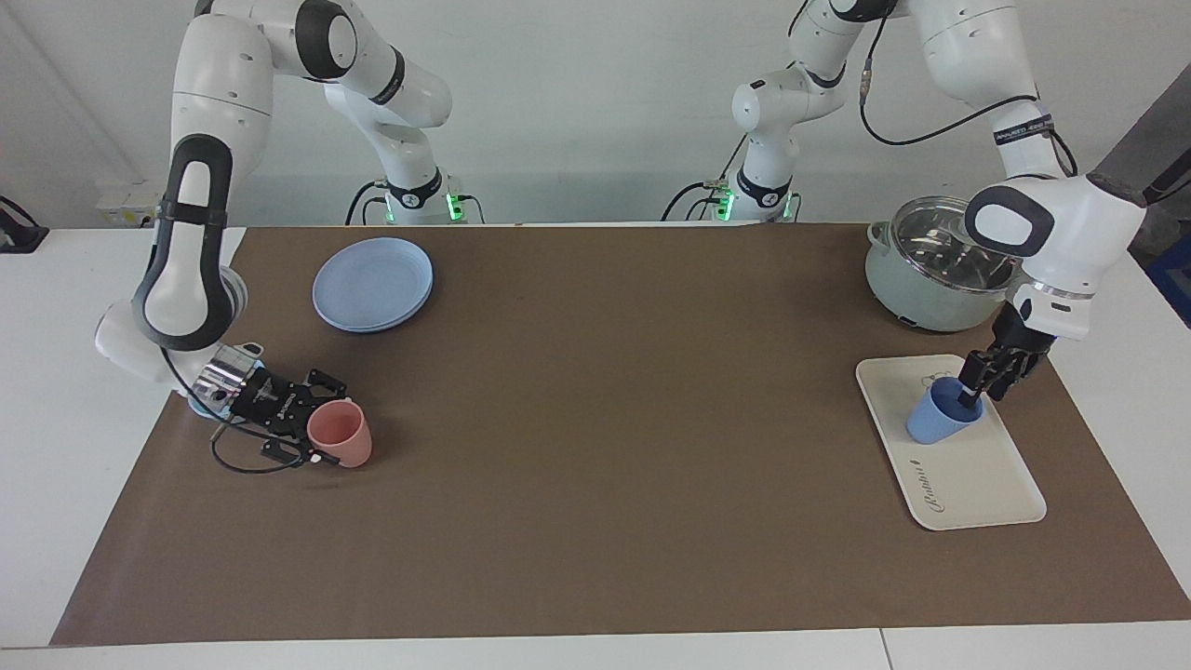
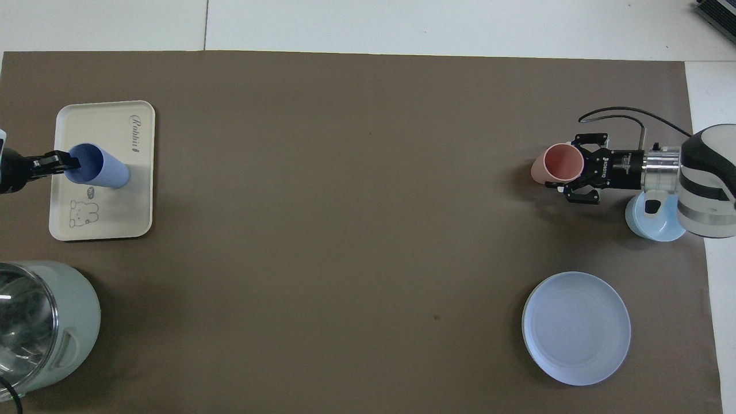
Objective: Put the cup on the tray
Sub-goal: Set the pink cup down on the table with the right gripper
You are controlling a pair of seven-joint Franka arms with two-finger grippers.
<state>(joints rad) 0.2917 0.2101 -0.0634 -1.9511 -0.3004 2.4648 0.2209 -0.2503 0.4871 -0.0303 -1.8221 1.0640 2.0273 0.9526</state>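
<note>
Periwinkle plastic sits on cream: the cup [image 1: 943, 415] stands on the tray [image 1: 977, 489], on the half of it nearer the robots, close to the bear drawing and well apart from the script lettering, so you can judge the placing itself as done. You see the left gripper [image 1: 973, 391] at the cup's rim, one finger dipped inside the mouth and the other outside the wall, which is how a handleless tumbler gets carried by its lip. Whether that pinch is let go or not, you cannot tell here; the cup seems to lean a little toward the gripper, so a contact may remain. Your next concern is a clean lift straight up, since a finger dragging on the rim could tip so light a cup. The pot [image 1: 940, 270] stands just off the tray, nearer the robots, and leaves little room on that side. Well apart from the tray, at the right arm's end of the table, the right gripper [image 1: 319, 437] lies low and clasps the pink cup [image 1: 341, 433] around its sides, still moving.
</note>
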